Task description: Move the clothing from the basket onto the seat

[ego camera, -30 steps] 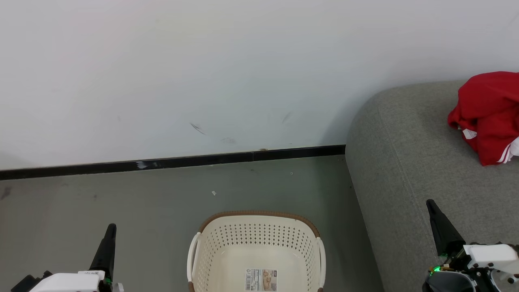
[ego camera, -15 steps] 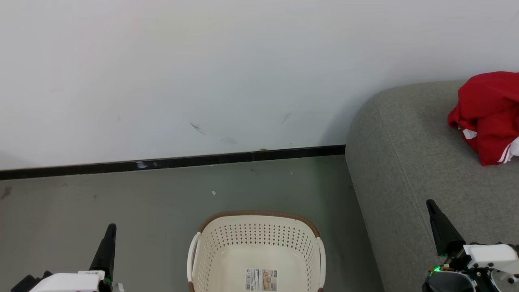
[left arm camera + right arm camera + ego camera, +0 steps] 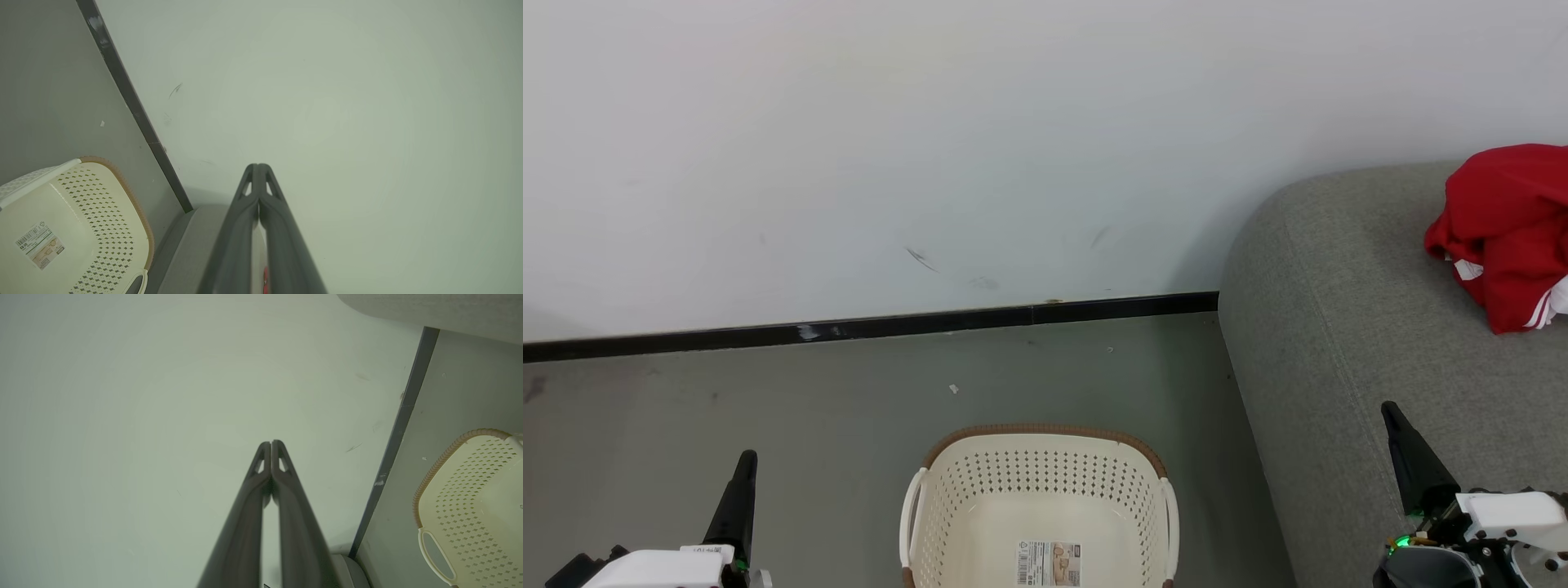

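The red clothing (image 3: 1503, 233) with white trim lies crumpled on the grey-green seat (image 3: 1347, 327) at the right edge of the head view. On the floor at bottom centre stands the cream basket (image 3: 1045, 478), brown-rimmed, with just a label inside; its perforated wall also appears in the left wrist view (image 3: 98, 204) and the right wrist view (image 3: 461, 498). My left gripper (image 3: 745, 459) is shut at the lower left, left of the basket, holding nothing. My right gripper (image 3: 1390, 411) is shut over the seat's front, well short of the clothing. Both wrist views show shut fingertips (image 3: 258, 167) (image 3: 271, 444) against the wall.
A white wall (image 3: 931, 147) with a black baseboard (image 3: 866, 328) runs behind the grey floor (image 3: 809, 400). The seat's rounded arm stands just right of the basket.
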